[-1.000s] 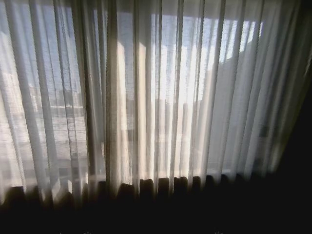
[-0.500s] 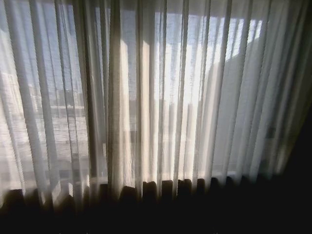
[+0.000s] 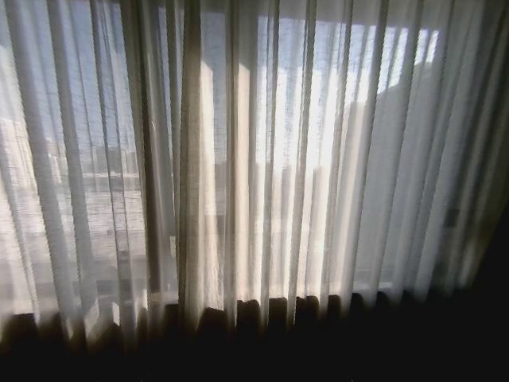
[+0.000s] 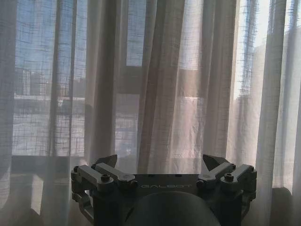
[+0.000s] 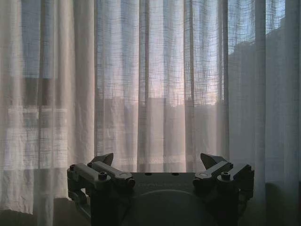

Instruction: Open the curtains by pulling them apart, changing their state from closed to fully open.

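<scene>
Seeing curtains point(image 3: 262, 159) closed ahead of both jaws. Left gripper point(image 4: 161, 162) jaws apart, right gripper point(image 5: 156, 160) too, nothing clamped.

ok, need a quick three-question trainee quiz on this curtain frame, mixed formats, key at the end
1. True or false: the curtains already hang pulled apart with a wide bare gap in the middle.
2. Multiple choice: the left hand is A) shut on a pleat, B) open and facing the fabric with nothing between its fingers, C) pressed against the window frame.
3. Fill in: the right hand is ____ and holds nothing.

Key: 1 false, they are drawn across the window; 2 B; 3 open.
</scene>
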Robot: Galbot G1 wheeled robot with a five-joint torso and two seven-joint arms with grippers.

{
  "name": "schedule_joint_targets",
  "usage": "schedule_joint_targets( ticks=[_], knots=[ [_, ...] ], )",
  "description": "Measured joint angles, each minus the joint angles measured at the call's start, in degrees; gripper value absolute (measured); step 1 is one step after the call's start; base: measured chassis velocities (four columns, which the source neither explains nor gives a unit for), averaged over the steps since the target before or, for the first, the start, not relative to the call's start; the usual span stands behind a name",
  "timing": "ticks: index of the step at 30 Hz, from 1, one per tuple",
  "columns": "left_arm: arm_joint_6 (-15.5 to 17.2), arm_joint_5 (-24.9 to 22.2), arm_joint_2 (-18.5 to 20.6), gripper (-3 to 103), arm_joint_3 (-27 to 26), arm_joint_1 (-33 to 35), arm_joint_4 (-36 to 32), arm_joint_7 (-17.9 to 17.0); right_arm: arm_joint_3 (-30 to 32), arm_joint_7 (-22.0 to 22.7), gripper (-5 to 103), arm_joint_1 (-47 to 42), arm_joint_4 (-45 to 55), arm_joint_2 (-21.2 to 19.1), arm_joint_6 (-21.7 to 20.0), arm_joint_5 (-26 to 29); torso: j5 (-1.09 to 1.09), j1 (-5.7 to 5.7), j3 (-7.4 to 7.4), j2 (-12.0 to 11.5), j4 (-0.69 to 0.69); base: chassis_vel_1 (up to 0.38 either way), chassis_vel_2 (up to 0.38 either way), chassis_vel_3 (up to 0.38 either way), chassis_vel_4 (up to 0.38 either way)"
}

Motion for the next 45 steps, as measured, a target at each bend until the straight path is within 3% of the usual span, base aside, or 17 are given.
schedule_joint_targets(
  ticks=[45],
  knots=[
    [-0.65, 0.43, -0.16, 100, -0.33, -0.77, 1.25, 0.67, -0.67, 0.06, 100, 0.4, -0.95, 0.26, -0.08, -0.94, 0.0, 0.0, 0.0, 0.0, 0.0, -0.013, 0.109, 0.009, -0.104]
  ],
)
